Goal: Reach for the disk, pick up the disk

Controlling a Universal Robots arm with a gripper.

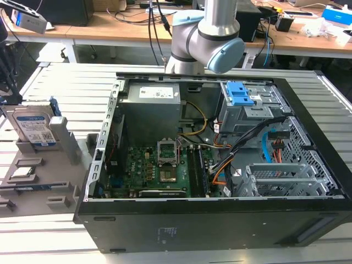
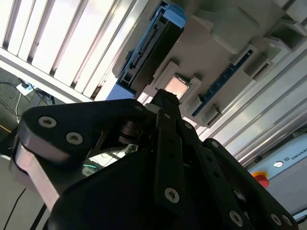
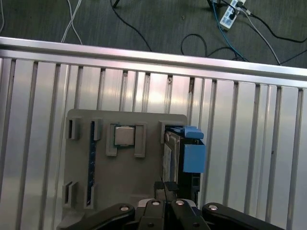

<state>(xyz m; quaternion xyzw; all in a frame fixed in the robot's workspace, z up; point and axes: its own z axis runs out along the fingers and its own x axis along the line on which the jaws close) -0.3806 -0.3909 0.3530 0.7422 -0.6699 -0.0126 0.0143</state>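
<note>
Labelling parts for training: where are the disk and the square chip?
The disk [image 1: 34,127], exterior view, on its label.
The square chip [image 3: 124,135], first wrist view, on its metal lid.

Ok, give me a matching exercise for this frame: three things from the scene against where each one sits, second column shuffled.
Things:
1. disk
2. square chip
3. blue latches

Places:
A. lying flat in a pocket of the grey holder
B. on the drive cage inside the open case
C. standing on edge in the grey holder, at the exterior view's left

Pairs: 1-C, 2-A, 3-B
</note>
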